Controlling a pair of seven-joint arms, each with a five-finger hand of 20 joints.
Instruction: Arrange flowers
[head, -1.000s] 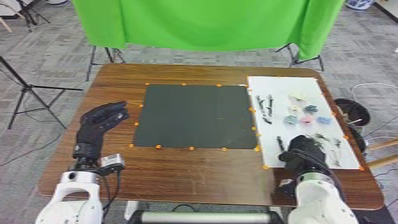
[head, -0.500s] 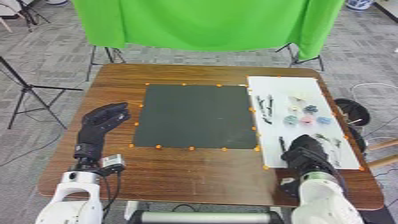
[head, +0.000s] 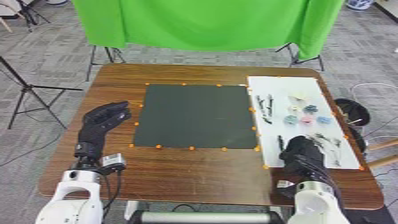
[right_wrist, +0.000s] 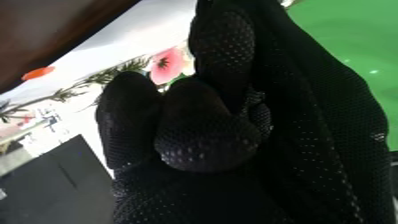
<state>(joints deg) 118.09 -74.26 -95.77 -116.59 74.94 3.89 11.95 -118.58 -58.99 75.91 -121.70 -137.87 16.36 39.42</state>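
In the head view my left hand (head: 105, 117) rests over the table's left side, open and relaxed. My right hand (head: 302, 149) is over the near part of the white sheet (head: 275, 85), beside green sprigs (head: 334, 142) and a dark stem (head: 281, 143). Farther up the sheet lie a pale yellow flower (head: 298, 95), bluish flowers (head: 310, 108), a pink flower (head: 306, 119) and dark twigs (head: 269, 106). From the right wrist, my right hand (right_wrist: 200, 135) looks relaxed with partly bent fingers; a pink flower (right_wrist: 167, 65) and a leafy sprig (right_wrist: 98, 78) appear beyond it. I see nothing held.
A dark grey mat (head: 195, 117) edged with orange markers covers the middle of the brown table (head: 204, 172). A green cloth (head: 213, 25) hangs beyond the far edge. A black bin (head: 354, 111) stands off the right side.
My right wrist has turned and drawn slightly toward the near edge, while the hand stays near the sprigs. My left hand and the flowers look unmoved.
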